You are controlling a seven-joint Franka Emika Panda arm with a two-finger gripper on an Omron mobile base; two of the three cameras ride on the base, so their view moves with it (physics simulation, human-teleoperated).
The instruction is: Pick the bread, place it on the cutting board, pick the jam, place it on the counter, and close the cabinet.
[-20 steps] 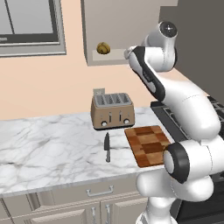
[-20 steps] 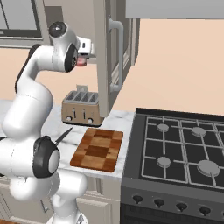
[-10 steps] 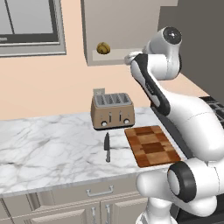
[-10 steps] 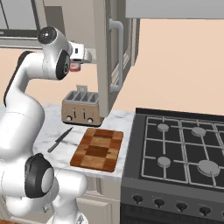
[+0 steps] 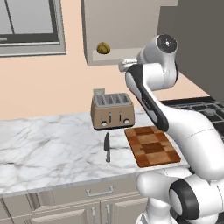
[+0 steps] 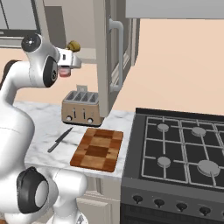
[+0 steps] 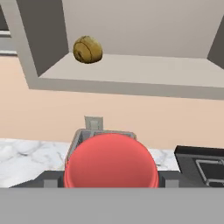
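Kitchen counter (image 5: pixel 48 144) of white marble lies well below my gripper (image 6: pixel 65 72), whose jaws are closed partway around the red jam (image 7: pixel 111 160), held up in the air in front of the open cabinet (image 7: pixel 131 72). Beyond the jar, the bread (image 7: pixel 87 49) sits on the cabinet shelf toward its left end, and the door (image 6: pixel 106 52) stands swung out to my right. Down on the counter a toaster (image 5: pixel 112 110) stands against the wall, with a knife (image 5: pixel 107 147) and the bare cutting board (image 5: pixel 151 145) in front of it.
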